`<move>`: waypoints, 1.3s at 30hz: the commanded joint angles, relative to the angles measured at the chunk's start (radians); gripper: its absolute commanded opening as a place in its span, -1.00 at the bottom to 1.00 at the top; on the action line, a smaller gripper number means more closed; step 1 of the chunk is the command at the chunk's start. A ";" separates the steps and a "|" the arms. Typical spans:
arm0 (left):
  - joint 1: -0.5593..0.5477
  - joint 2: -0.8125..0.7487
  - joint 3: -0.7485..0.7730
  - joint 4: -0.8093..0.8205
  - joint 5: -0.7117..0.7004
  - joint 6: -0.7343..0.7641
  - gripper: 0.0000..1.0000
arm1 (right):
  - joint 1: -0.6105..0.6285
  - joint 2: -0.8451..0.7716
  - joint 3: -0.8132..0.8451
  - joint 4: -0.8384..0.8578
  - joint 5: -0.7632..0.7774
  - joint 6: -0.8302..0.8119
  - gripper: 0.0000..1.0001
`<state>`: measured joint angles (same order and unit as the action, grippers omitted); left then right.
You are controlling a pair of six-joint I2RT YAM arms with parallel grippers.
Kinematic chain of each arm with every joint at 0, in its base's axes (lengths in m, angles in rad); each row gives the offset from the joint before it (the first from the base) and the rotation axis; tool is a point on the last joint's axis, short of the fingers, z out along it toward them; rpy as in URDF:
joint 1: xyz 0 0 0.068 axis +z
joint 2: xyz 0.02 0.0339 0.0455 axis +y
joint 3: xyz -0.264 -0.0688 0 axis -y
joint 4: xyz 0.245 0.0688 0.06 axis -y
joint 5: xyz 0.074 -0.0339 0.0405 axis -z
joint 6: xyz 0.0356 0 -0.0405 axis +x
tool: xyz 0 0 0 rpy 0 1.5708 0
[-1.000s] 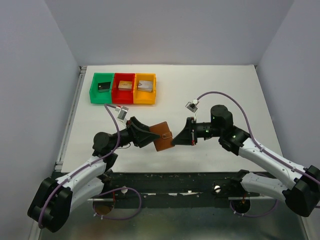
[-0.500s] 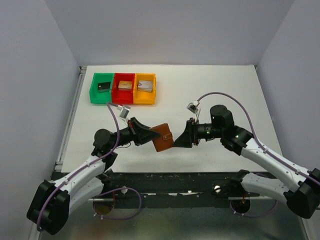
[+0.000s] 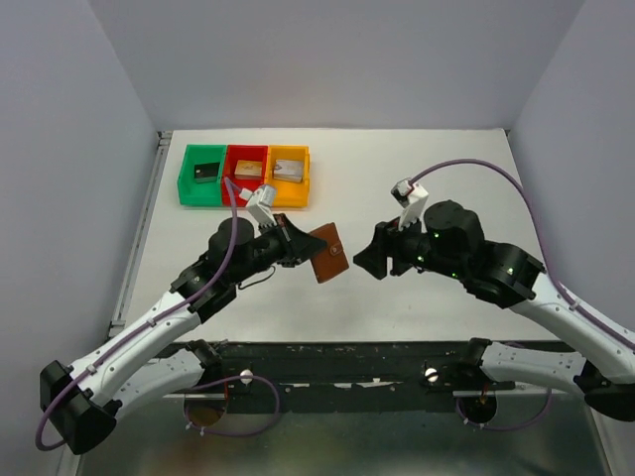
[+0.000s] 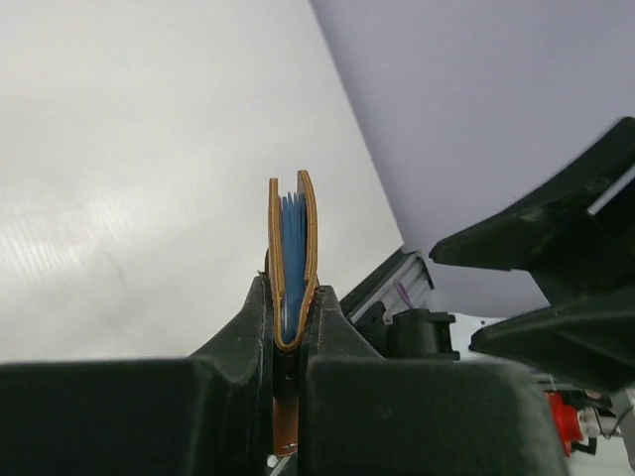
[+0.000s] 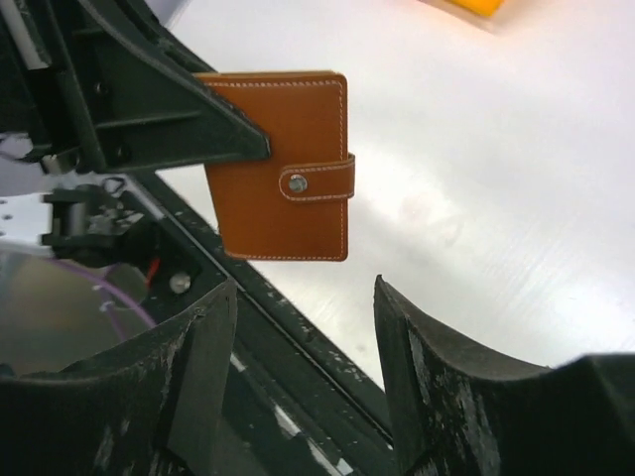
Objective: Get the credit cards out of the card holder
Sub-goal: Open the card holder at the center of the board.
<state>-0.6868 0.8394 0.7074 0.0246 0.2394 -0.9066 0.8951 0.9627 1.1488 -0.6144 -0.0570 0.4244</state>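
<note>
The card holder [image 3: 328, 255] is a small brown leather wallet, folded shut with its tab strap snapped, as the right wrist view shows [image 5: 283, 164]. My left gripper [image 3: 303, 246] is shut on one edge of it and holds it tilted above the table. In the left wrist view the holder [image 4: 293, 248] stands edge-on between the fingers [image 4: 248, 327], with blue layers between its leather covers. The credit cards are hidden inside. My right gripper [image 3: 367, 258] is open and empty, a short way right of the holder; its fingertips [image 5: 213, 307] stand apart about level with the holder.
Green [image 3: 204, 175], red [image 3: 246, 174] and orange [image 3: 288, 176] bins stand in a row at the back left, each with a small block inside. The table's dark front rail [image 3: 347, 349] runs just below both arms.
My right gripper opened, let go of the holder and drew back to the right. My left gripper closed on the holder, then raised and tilted it.
</note>
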 commanded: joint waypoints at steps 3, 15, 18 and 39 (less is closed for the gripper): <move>-0.178 0.136 0.249 -0.452 -0.385 -0.116 -1.00 | 0.182 0.152 0.114 -0.185 0.483 -0.044 0.29; -0.270 0.202 0.342 -0.531 -0.499 -0.228 -1.00 | 0.280 0.295 0.207 -0.222 0.603 -0.010 0.29; -0.270 0.198 0.322 -0.509 -0.486 -0.259 -1.00 | 0.283 0.304 0.207 -0.206 0.606 -0.006 0.29; -0.283 0.173 0.267 -0.393 -0.439 -0.287 -1.00 | 0.298 0.402 0.233 -0.186 0.556 0.024 0.24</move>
<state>-0.9581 1.0378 0.9775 -0.4454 -0.2211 -1.1790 1.1854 1.3334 1.3510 -0.8013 0.4942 0.4301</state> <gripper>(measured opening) 0.100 0.631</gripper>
